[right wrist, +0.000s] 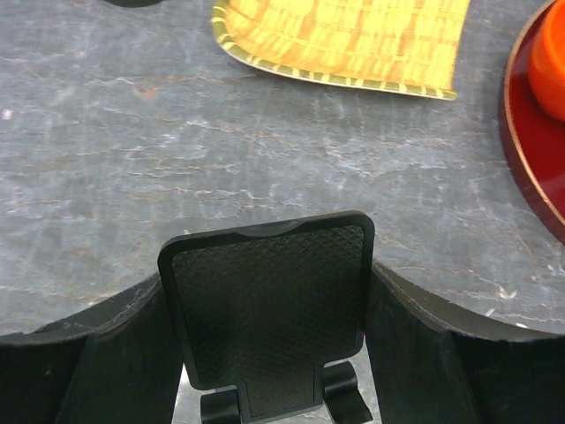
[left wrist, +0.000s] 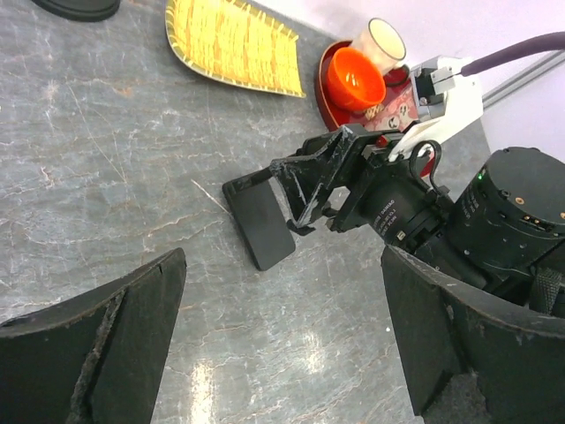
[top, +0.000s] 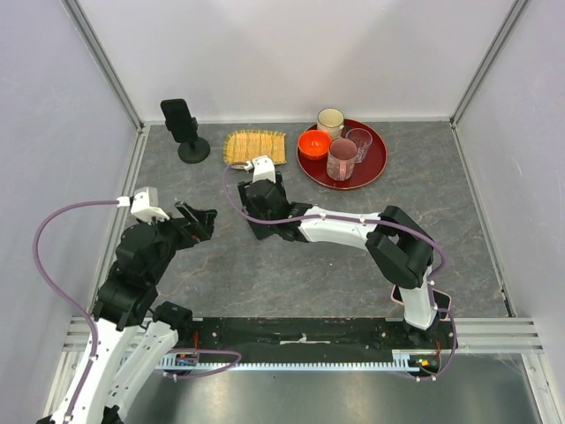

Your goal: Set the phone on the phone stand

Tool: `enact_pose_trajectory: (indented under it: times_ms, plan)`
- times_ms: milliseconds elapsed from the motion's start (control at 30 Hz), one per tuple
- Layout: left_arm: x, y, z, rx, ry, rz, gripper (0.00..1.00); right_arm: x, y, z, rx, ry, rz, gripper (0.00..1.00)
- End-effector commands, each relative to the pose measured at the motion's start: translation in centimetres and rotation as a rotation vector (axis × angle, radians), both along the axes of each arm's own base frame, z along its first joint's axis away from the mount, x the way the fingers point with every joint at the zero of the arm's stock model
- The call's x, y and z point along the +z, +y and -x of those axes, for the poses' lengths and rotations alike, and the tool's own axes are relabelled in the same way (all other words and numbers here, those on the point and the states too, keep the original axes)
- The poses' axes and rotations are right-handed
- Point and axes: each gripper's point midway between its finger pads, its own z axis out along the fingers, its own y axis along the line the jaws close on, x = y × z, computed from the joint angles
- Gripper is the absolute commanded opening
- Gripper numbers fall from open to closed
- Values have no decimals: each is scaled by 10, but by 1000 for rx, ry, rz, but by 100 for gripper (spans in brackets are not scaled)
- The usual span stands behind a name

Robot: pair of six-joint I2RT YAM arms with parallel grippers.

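Observation:
A black object (top: 183, 125) stands at the back left on its round base; the edge of that base shows in the left wrist view (left wrist: 75, 7). The phone (left wrist: 262, 228) lies at the front right, and the phone stand, a flat black slab, lies mid-table. My right gripper (top: 265, 216) is over its far end, also seen in the left wrist view (left wrist: 305, 190). In the right wrist view the phone stand's textured face (right wrist: 269, 309) sits between the fingers of my right gripper (right wrist: 267, 278), which press both its long edges. My left gripper (left wrist: 282, 291) is wide open and empty, left of the phone (top: 199, 221) stand.
A yellow bamboo mat (top: 256, 146) lies behind the phone stand. A red tray (top: 378, 163) at the back right holds an orange bowl (top: 313, 141), a cream cup (top: 331, 119), a clear glass (top: 359, 140) and a pink mug (top: 342, 159). White walls close the table in.

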Motion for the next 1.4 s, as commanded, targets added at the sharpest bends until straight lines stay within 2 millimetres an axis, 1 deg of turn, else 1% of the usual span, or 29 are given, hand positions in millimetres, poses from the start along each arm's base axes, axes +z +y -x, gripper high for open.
enact_pose_trajectory:
  times_ms: [0,100,200,233,267,300,333,367,400,433,467,500,533,567,633,667,700,733,767,800,833,900,933,967,1000,1033,1067,1233,1367]
  plan:
    - [9,9,2,60,-47,46,98,43,29,4,74,4,-131,84]
    - [2,10,1,68,-2,31,100,64,42,15,187,32,-187,98]
    - [2,14,-1,96,49,12,100,79,43,22,231,40,-207,98]
    - [-2,12,-6,96,79,-2,100,95,38,25,236,20,-224,98]
    - [8,8,-7,76,71,9,100,104,30,22,227,7,-235,98]
    - [12,4,-7,57,74,13,100,104,20,22,217,7,-231,98]
    - [8,-2,-12,37,102,15,100,129,6,23,215,-27,-265,98]
    - [17,-12,-12,-5,101,42,100,140,-12,12,192,-55,-284,98]
    - [17,-17,-14,-19,118,53,100,132,-28,10,177,-49,-270,98]
    - [14,-19,-15,-19,142,61,100,153,-48,9,162,-92,-294,98]
    - [14,-15,-24,59,180,119,100,159,-75,-6,108,-118,-298,98]
    - [10,-14,-27,102,223,150,100,148,-94,-9,76,-109,-277,98]
    - [5,-15,-27,117,269,158,100,161,-114,-10,44,-139,-290,98]
    - [5,-24,-37,107,313,161,100,161,-142,-23,-22,-156,-273,98]
    - [7,-34,-44,115,361,184,100,159,-175,-26,-81,-170,-255,98]
    - [-6,-44,-48,112,415,155,100,157,-198,-34,-128,-175,-245,98]
    - [-11,-47,-50,135,445,137,100,151,-210,-35,-151,-169,-239,98]
    - [-5,-45,-57,201,442,143,100,157,-221,-34,-168,-182,-251,98]
    - [-23,-53,-55,215,516,101,100,153,-237,-37,-192,-174,-258,98]
    - [-28,-55,-56,242,545,98,100,158,-246,-37,-204,-183,-272,98]
    - [-23,-58,-59,296,560,148,100,157,-251,-37,-210,-183,-278,98]
    - [-49,-58,-57,384,687,96,100,159,-263,-37,-224,-188,-292,98]
    - [-43,-61,-65,431,677,107,100,161,-266,-37,-227,-195,-300,98]
    - [-50,-58,-61,469,714,66,100,157,-271,-37,-236,-191,-302,98]
    - [-63,-63,-68,492,751,25,100,160,-271,-37,-226,-195,-314,98]
    - [-56,-69,-75,497,740,33,100,159,-276,-38,-235,-195,-321,98]
    - [-59,-71,-77,505,752,15,100,157,-276,-38,-232,-191,-322,98]
    - [-84,-81,-92,559,797,-43,100,155,-283,-40,-233,-184,-343,98]
    - [-94,-85,-103,583,802,-62,100,151,-292,-41,-244,-182,-356,98]
